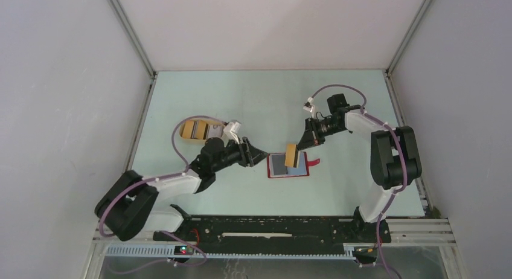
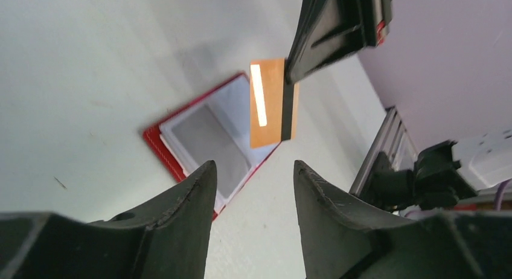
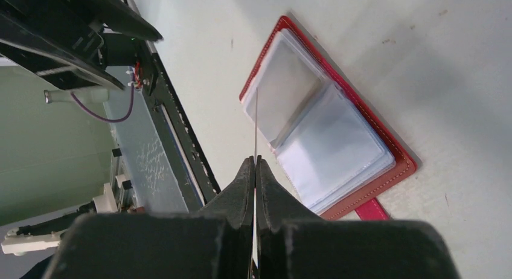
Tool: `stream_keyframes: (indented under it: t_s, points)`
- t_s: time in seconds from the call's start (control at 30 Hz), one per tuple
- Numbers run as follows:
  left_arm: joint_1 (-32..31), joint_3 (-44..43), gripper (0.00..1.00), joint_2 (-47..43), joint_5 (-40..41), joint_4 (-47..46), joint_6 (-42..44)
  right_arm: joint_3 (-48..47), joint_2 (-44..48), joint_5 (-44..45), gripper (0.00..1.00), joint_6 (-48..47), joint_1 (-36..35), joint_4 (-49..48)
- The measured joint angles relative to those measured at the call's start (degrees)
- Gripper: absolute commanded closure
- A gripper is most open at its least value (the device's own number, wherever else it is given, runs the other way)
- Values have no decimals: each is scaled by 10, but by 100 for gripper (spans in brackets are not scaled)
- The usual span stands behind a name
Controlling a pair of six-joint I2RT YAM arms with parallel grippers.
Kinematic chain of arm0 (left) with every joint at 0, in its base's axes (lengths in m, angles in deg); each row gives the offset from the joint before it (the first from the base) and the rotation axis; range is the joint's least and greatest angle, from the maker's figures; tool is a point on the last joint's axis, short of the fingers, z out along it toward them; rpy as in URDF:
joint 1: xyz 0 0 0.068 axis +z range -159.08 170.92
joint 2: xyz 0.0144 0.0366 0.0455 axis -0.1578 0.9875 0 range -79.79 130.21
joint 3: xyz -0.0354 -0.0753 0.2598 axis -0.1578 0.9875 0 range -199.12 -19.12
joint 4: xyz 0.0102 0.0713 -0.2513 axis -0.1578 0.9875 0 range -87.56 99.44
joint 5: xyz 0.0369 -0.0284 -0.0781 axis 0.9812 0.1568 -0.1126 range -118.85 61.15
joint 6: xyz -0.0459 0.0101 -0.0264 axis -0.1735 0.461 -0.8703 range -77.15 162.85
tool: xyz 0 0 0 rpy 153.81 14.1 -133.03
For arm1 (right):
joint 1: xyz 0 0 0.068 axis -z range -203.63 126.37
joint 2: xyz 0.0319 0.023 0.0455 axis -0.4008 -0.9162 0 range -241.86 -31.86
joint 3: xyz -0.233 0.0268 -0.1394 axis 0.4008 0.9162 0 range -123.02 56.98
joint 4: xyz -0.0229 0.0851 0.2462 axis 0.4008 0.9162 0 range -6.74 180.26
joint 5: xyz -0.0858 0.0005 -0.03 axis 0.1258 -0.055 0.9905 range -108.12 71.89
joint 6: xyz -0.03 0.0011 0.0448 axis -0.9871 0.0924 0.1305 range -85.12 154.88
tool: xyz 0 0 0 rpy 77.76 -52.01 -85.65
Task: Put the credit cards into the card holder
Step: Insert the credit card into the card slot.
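Note:
The red card holder [image 1: 288,165] lies open on the table, its grey and pale-blue sleeves up; it also shows in the left wrist view [image 2: 199,140] and the right wrist view [image 3: 326,128]. My right gripper [image 1: 304,142] is shut on a golden-brown credit card [image 1: 291,154] and holds it on edge just above the holder. The card shows flat-on in the left wrist view [image 2: 267,104] and as a thin line in the right wrist view [image 3: 256,125]. My left gripper [image 1: 258,155] is open and empty, just left of the holder.
A tan oval tray [image 1: 199,130] with more cards stands at the back left, behind my left arm. The holder's red closure tab [image 1: 313,163] sticks out to the right. The black base rail [image 1: 265,227] runs along the near edge.

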Motion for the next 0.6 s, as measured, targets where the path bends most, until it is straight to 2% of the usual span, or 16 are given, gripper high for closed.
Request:
stream_keyframes:
  t_s: [0.33, 0.6]
  points:
    - [-67, -43, 52, 169, 5, -18, -6, 0, -28, 26, 100, 14, 3, 5]
    - [-76, -73, 55, 233, 9, -34, -11, 0, -49, 33, 100, 22, 12, 4]
